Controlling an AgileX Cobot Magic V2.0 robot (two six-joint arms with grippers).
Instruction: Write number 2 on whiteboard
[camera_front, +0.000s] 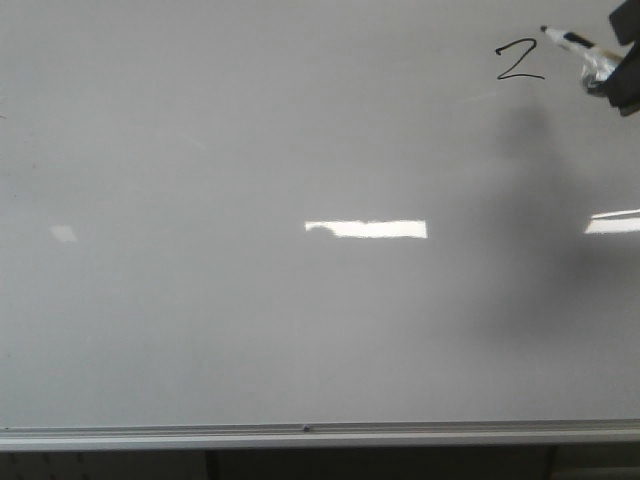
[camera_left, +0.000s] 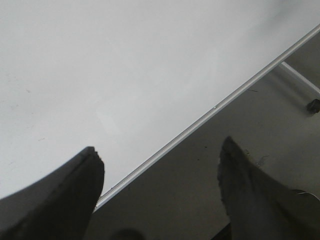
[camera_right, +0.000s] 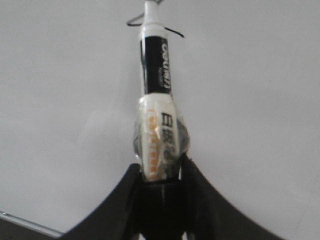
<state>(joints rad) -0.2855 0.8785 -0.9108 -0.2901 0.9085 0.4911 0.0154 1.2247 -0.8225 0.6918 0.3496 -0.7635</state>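
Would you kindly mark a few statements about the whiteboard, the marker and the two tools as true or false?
1. A black number 2 is drawn on the whiteboard. True.
2. The 2 sits in the board's lower left corner. False: it is at the upper right.
3. The right tool grips a marker. True.
4. The left tool holds an eraser. False: it is open and empty.
5. The marker is solid red. False: it is black and white.
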